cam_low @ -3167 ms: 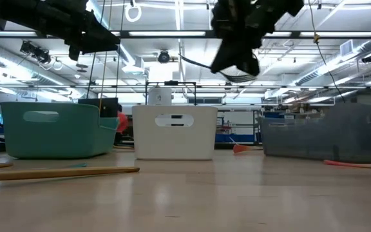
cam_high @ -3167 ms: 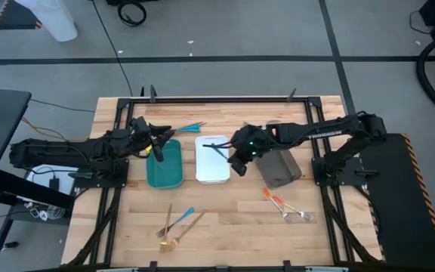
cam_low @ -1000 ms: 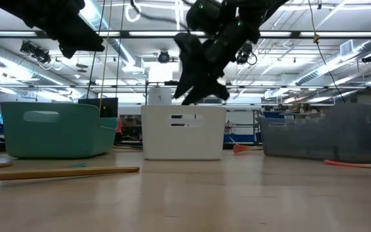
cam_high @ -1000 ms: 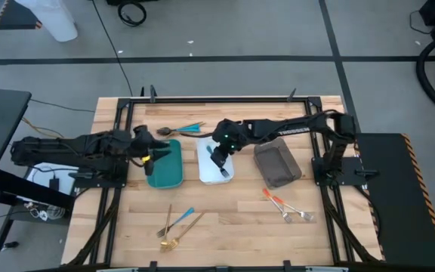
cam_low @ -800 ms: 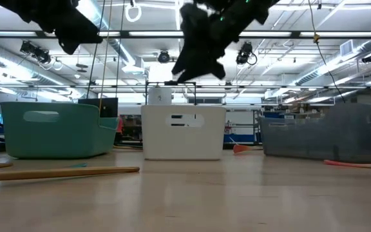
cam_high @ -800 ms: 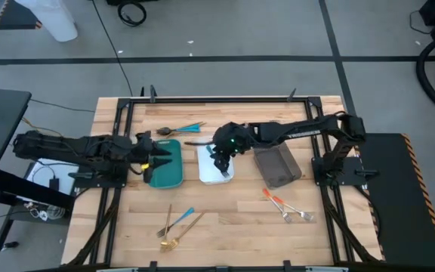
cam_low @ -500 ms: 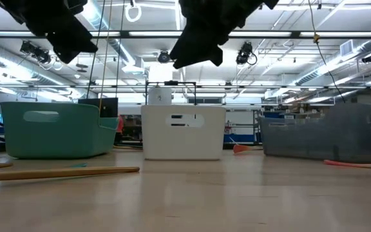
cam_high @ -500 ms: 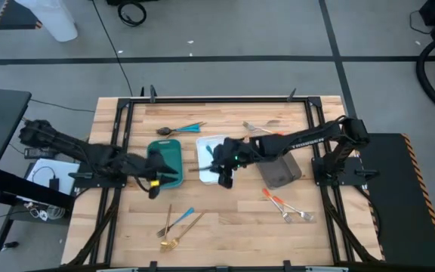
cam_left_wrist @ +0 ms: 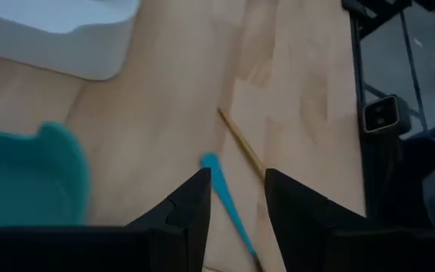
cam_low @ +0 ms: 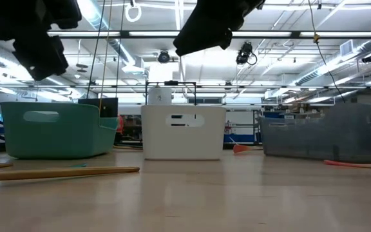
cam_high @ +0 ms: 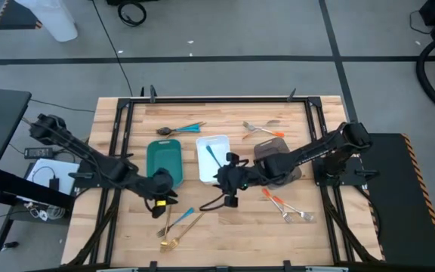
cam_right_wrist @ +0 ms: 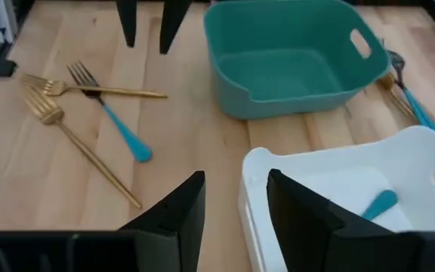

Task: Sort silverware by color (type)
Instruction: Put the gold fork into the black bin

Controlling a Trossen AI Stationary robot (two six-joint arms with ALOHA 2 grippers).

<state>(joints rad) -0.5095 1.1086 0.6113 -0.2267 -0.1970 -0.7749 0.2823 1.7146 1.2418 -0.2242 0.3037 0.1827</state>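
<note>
White rectangular tray [cam_high: 214, 160] holding blue-handled utensil [cam_high: 211, 157], teal rectangular tray [cam_high: 164, 157] bare, right wrist view shows both, left gripper [cam_left_wrist: 234, 198] and right gripper [cam_right_wrist: 235, 198] fingers apart, gripping nothing

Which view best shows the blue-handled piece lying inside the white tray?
The high view: the blue-handled piece lies partly visible in the white tray. The right wrist view shows only its handle end. The low view's tray wall hides it; the left wrist view misses it.

Teal tray [cam_high: 163, 161], white tray [cam_high: 217, 144] and grey-brown tray [cam_high: 266, 151] sit side by side on the wooden table [cam_high: 225, 234]
</note>
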